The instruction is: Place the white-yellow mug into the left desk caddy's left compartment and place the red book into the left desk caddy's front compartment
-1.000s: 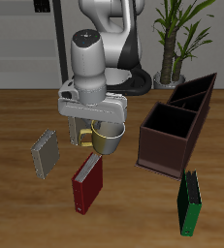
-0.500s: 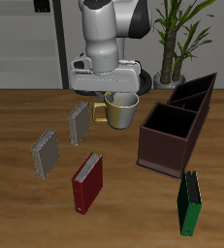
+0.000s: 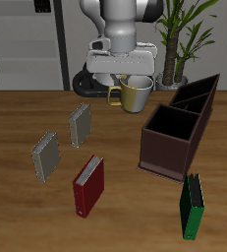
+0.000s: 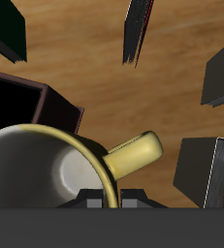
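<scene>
Two small narrow sections and one big square section make up the dark brown open-topped desk caddy, my landmark on the wooden table. I hold the small white mug with the yellow handle in the air, clear of the table, behind and above the caddy's big square front section. My two-finger gripper is clamped on the mug's rim from above; in the wrist view the rim runs straight under the fingers and the yellow handle sticks out to one side. The mug's body sits short of the caddy's near wall, with open air between them.

The dark red hardcover book stands on edge, well apart from the caddy and nearer the table's front edge. A green book lies just in front of the caddy's front corner. Two grey books lie farther from the caddy than the red one. Bare wood lies between the red book and the caddy wall.
</scene>
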